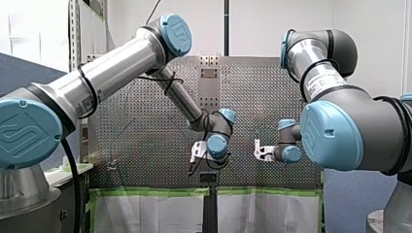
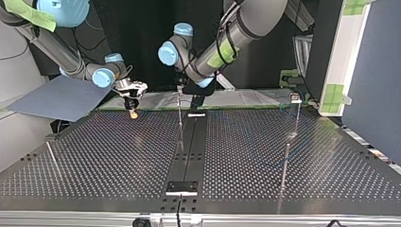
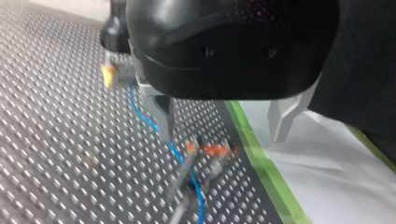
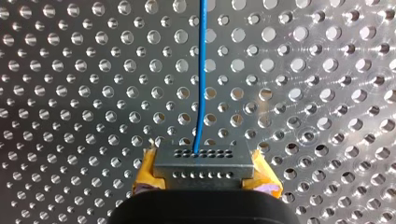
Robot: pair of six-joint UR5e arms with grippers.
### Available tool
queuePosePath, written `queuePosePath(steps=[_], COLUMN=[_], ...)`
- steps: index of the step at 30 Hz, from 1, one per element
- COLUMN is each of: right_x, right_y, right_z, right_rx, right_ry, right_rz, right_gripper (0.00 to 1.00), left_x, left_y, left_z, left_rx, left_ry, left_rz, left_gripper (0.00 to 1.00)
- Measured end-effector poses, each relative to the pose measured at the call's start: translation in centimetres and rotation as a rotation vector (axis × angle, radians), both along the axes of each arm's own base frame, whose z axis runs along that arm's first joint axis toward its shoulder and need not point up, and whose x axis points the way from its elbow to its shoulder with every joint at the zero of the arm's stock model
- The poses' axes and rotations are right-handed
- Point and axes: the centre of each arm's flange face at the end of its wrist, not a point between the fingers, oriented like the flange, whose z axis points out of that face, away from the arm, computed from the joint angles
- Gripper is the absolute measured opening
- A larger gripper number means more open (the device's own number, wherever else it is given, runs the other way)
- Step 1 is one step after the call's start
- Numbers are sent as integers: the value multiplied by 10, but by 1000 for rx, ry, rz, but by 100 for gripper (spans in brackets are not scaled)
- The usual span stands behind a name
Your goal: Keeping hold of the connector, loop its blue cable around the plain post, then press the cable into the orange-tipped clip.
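My right tool [image 4: 205, 170] clamps its yellow pads [image 4: 147, 170] on the grey connector [image 4: 204, 158], whose blue cable [image 4: 201, 70] runs ahead at 12 o'clock over the perforated worktop [image 4: 70, 93], while my left tool [image 3: 223, 134] hangs with metal fingers [image 3: 163, 116] spread wide and empty, the orange-tipped clip [image 3: 215, 150] ahead between them.

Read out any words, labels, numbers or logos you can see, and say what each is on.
No text is legible.
Lettering on my right arm's silver tube: too small to read.
Embossed emblem on my left arm's blue joint cap: no readable letters.
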Motion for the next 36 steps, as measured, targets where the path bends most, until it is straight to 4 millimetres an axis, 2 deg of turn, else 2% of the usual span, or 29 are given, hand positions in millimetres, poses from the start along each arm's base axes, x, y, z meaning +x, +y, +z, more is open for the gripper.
queuePosePath(steps=[10, 13, 26, 36], right_x=[0, 0, 3, 5], right_y=[0, 0, 2, 4], right_z=[0, 0, 0, -1], right_rx=[-1, 0, 5, 7], right_ry=[0, 0, 1, 2], right_rz=[0, 0, 5, 9], right_gripper=[0, 0, 0, 0], left_x=[-61, -70, -72, -85], left_y=[-19, -20, 12, 34], left_z=[37, 46, 88, 119], left_rx=[-65, -99, -277, -402], left_ry=[-44, -58, -137, -198], left_rz=[-35, -43, 48, 70], left_gripper=[100, 100, 100, 100])
